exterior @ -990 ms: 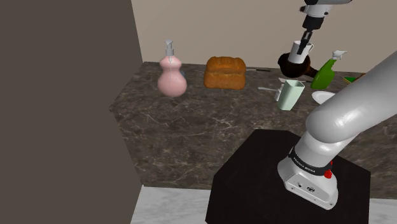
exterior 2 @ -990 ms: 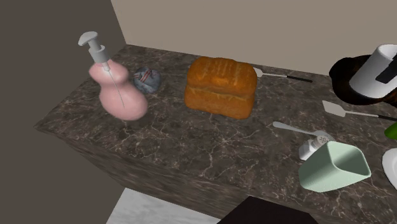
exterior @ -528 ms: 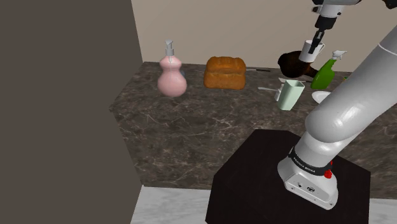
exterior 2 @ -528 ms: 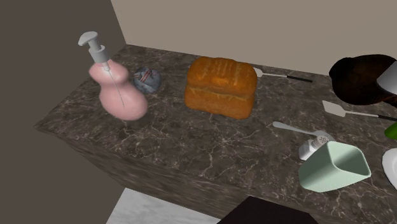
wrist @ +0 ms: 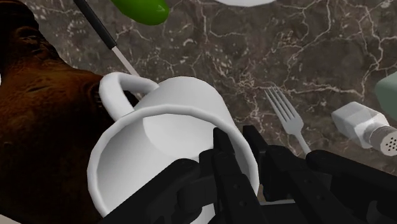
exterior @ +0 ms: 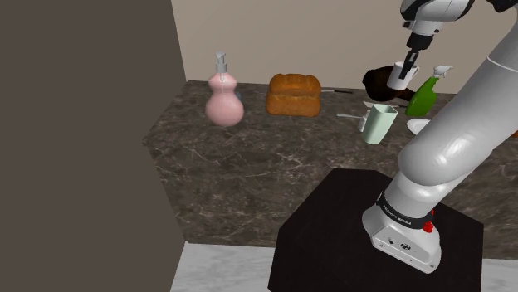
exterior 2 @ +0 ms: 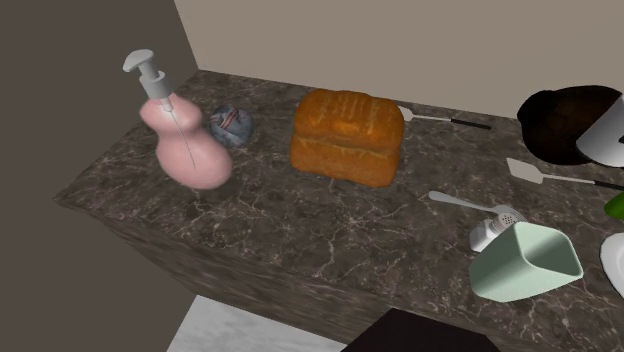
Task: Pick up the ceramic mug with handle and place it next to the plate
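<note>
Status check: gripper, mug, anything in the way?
Gripper shut on white mug, held above counter. Green spray bottle stands close to plate.

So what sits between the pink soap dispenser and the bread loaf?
A small round grey-blue object, close by the dispenser; the counter from it to the loaf is bare. The second exterior view shows it.

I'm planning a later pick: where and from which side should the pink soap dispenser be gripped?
Grip the pink soap dispenser at the narrow waist between its two bulbs, coming in level from the counter's front edge. It stands upright; its pump blocks the top, and the round bulbs would likely slip.
</note>
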You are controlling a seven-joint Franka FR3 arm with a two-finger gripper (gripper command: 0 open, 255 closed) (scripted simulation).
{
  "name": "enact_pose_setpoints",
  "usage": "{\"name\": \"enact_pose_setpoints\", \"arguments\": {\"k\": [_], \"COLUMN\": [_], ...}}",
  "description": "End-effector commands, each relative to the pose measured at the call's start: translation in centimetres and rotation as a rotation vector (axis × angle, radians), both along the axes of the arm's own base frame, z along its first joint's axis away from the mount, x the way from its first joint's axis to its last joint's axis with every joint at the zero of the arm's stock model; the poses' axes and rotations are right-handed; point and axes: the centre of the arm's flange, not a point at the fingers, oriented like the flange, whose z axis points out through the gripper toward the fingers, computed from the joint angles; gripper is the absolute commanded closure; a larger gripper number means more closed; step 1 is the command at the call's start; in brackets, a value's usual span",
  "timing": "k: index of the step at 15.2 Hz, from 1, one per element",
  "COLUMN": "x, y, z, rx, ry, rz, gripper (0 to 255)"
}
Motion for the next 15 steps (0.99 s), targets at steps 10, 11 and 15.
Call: {"name": "enact_pose_setpoints", "arguments": {"k": [10, 11, 15], "x": [-0.1, -0.1, -0.1], "y": [0.0, 0.0, 0.0], "z": [-5.8, -6.3, -8.4], "rx": [-0.001, -0.001, -0.001], "ry": [0.0, 0.0, 0.0], "rz": [0.0, 0.0, 0.0], "gripper": [255, 255, 255]}}
